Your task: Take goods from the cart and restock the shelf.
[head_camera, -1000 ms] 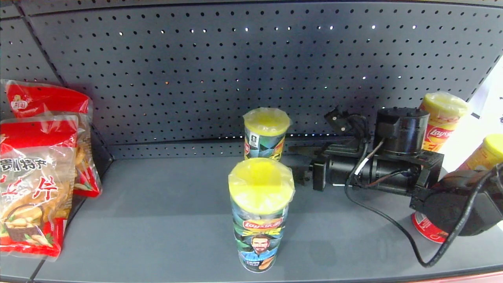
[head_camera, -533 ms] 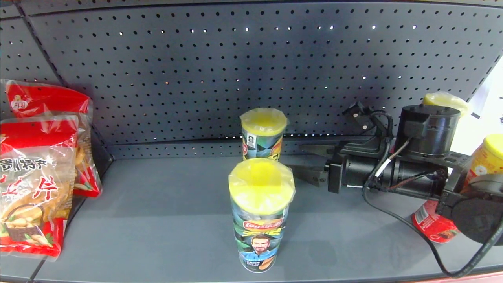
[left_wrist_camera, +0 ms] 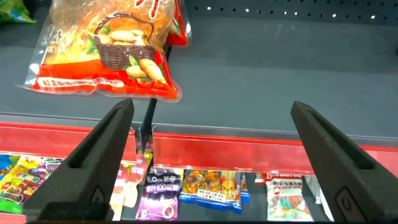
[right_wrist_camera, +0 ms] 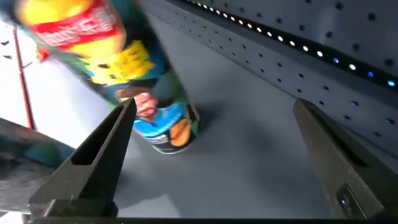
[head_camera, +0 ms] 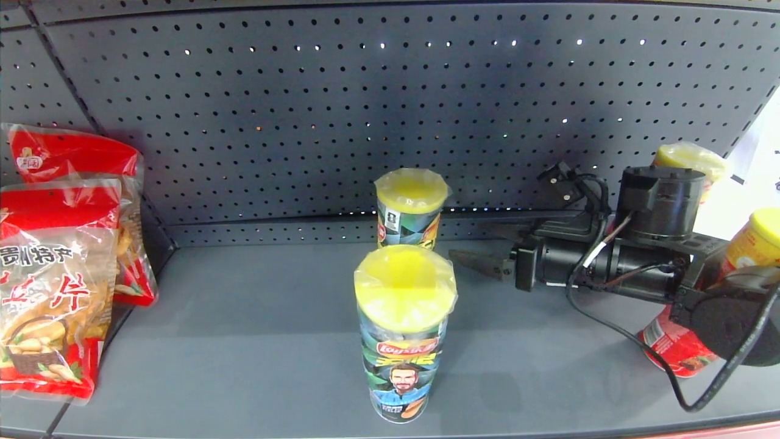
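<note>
Along the left edge of the shelf [head_camera: 244, 341], red snack bags [head_camera: 55, 292], cut off. Mid-shelf, both with printed labels: front can [head_camera: 404, 341] near the front edge, rear can [head_camera: 409, 207] by the back. Right edge: red cans [head_camera: 670, 347] half hidden behind the right arm [head_camera: 615, 268]. Right hand [right_wrist_camera: 214, 104] wide open, empty, beside rear can. Left hand [left_wrist_camera: 211, 104] spread wide, empty, off the front edge

On the shelf [head_camera: 244, 341] I saw two cans lined up near the middle: the front can [head_camera: 405, 332] close to the shelf's edge and the rear can [head_camera: 411, 207] behind it, by the back panel [head_camera: 304, 122]. Snack bags [head_camera: 55, 286] stood at the far left. My right gripper [head_camera: 475, 259] lay just right of the rear can. More cans [head_camera: 755, 241] stood at the far right, partly behind that arm.
</note>
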Robot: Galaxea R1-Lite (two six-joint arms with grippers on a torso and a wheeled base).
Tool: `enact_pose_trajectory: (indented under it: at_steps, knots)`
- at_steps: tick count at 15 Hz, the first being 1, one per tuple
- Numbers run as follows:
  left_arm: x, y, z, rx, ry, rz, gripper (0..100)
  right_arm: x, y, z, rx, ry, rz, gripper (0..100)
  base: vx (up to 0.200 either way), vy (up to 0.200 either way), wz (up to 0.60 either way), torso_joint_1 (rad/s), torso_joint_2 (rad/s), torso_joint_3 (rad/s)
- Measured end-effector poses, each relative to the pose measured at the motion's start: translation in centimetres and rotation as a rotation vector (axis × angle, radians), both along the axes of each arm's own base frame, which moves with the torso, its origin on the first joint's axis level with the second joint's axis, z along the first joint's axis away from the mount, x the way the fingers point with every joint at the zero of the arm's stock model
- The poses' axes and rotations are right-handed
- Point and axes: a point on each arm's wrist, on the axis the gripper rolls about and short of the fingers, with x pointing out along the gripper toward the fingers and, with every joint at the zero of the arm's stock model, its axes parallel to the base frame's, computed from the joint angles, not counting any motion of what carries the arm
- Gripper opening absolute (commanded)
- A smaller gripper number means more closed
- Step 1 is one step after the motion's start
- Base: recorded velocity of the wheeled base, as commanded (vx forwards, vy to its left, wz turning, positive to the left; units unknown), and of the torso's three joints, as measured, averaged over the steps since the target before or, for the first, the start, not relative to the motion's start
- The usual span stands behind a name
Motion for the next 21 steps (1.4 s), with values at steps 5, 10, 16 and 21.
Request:
enact_pose_trajectory:
  at_steps: [5, 10, 16, 21]
  knots:
    - [0.0, 0.0, 0.0, 0.0, -0.001, 0.0, 100, 1.7, -0.1, -0.4, -0.007, -0.004, -0.029, 100, 0.0, 0.0, 0.0, 0.0, 0.0, 0.0]
    - [0.0, 0.0, 0.0, 0.0, -0.001, 0.0, 100, 3.2, 0.6, -1.4, -0.016, 0.012, -0.028, 100, 0.0, 0.0, 0.0, 0.0, 0.0, 0.0]
    - [0.0, 0.0, 0.0, 0.0, -0.001, 0.0, 100, 2.4, 2.5, -1.9, -0.027, 0.016, 0.039, 100, 0.0, 0.0, 0.0, 0.0, 0.0, 0.0]
    - [0.0, 0.0, 0.0, 0.0, -0.001, 0.0, 100, 1.3, 3.2, -2.1, -0.034, 0.027, 0.073, 100, 0.0, 0.0, 0.0, 0.0, 0.0, 0.0]
